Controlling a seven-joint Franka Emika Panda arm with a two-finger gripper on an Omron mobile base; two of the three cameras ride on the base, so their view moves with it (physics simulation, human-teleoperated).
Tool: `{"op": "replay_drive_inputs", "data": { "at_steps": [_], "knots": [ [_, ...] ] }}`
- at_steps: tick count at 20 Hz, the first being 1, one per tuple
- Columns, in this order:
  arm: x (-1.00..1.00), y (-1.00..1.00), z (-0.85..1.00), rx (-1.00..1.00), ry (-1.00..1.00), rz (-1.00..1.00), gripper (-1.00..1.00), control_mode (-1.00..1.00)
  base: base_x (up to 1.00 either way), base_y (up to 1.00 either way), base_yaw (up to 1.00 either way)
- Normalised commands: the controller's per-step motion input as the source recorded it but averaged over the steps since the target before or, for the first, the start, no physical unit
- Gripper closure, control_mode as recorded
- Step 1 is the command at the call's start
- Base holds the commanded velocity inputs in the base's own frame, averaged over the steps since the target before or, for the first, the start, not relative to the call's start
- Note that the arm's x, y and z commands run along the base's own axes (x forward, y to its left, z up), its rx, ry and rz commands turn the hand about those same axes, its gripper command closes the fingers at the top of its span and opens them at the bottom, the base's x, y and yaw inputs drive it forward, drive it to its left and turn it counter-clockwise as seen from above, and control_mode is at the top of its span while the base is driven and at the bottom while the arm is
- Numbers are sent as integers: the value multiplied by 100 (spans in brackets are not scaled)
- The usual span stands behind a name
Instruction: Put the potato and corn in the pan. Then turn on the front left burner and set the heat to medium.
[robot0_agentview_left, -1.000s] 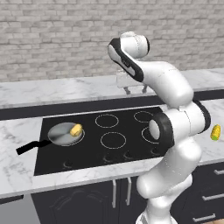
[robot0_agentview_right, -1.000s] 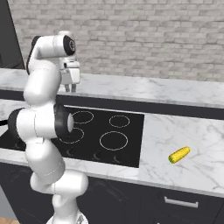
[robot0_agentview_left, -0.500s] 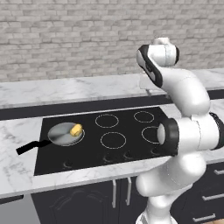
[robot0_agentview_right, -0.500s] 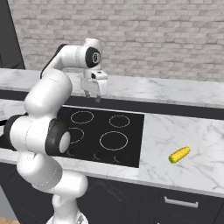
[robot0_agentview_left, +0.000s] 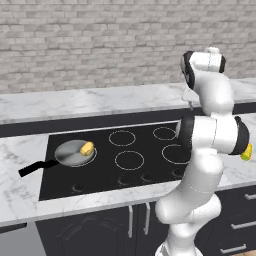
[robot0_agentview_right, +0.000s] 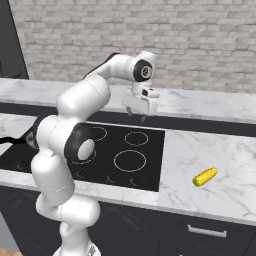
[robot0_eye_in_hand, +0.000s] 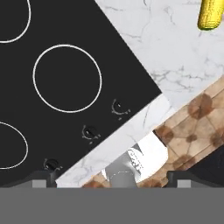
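The shiny grey pan (robot0_agentview_left: 70, 153) with its black handle sits on the front left burner of the cooktop. The tan potato (robot0_agentview_left: 87, 148) lies inside it near the right rim. The yellow corn (robot0_agentview_right: 205, 176) lies on the marble counter right of the cooktop; it also peeks out behind my arm as the corn (robot0_agentview_left: 246, 152) and sits at the top right of the hand view as the corn (robot0_eye_in_hand: 211, 13). My gripper (robot0_agentview_right: 136, 114) hangs open and empty above the back right of the cooktop, well short of the corn.
The black cooktop (robot0_agentview_right: 150, 150) has several ringed burners and a row of small knobs (robot0_eye_in_hand: 89, 131) along its front edge. Marble counter (robot0_agentview_right: 220, 150) stretches to the right. A brick wall stands behind. Wooden floor (robot0_eye_in_hand: 197, 118) lies past the counter edge.
The arm has swung rightward from above the back of the cooktop toward its right side. The gripper stayed open. Potato, pan and corn have not moved.
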Motion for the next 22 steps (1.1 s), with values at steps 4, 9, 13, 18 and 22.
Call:
{"op": "replay_drive_inputs", "data": {
  "at_steps": [4,9,13,18,22],
  "knots": [
    [26,-100,-30,9,0,7,-100,-100,0,0,0],
    [9,-100,-35,3,0,0,-100,-100,0,0,0],
    [0,-100,-49,0,0,0,-100,-100,0,0,0],
    [-6,-97,-53,0,0,-1,-100,-100,0,0,0],
    [-24,-54,-31,1,-5,0,-100,-100,0,0,0]
  ]
}}
